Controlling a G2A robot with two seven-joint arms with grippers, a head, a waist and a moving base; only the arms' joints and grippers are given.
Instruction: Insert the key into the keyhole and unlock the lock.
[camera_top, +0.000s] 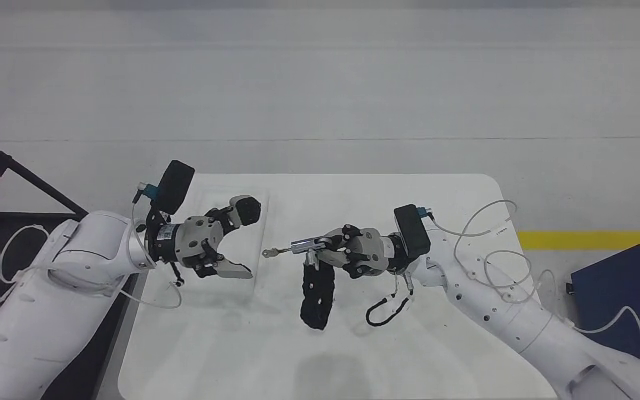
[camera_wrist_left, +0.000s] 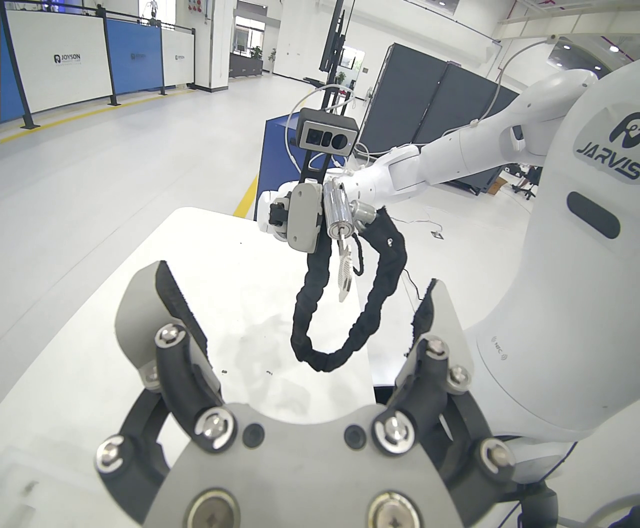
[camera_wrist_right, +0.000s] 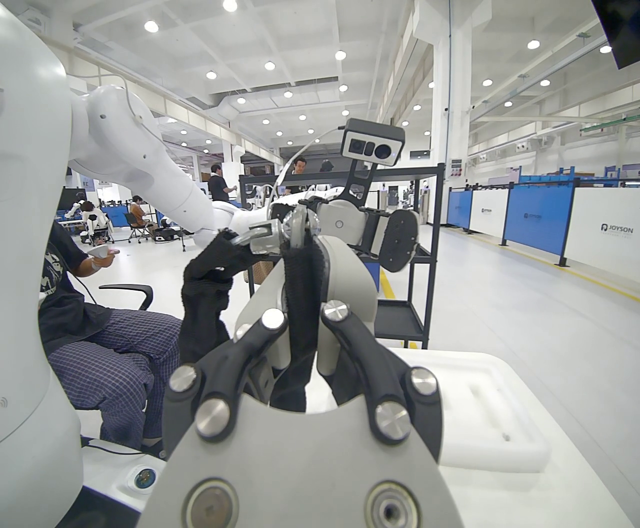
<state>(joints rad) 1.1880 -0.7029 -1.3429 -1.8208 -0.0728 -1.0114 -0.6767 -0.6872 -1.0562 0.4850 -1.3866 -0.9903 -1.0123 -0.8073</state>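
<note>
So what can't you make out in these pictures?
Top view: key too small to show how deep it sits.
Right wrist view: the lock points away, hiding its key end.
Left wrist view: one sleeve end, behind the right gripper.

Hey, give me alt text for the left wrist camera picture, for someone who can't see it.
The right gripper holds a chrome lock above the white table, its black-sleeved loop hanging down and a key dangling at the keyhole end. The open left gripper faces it, apart from it.
</note>
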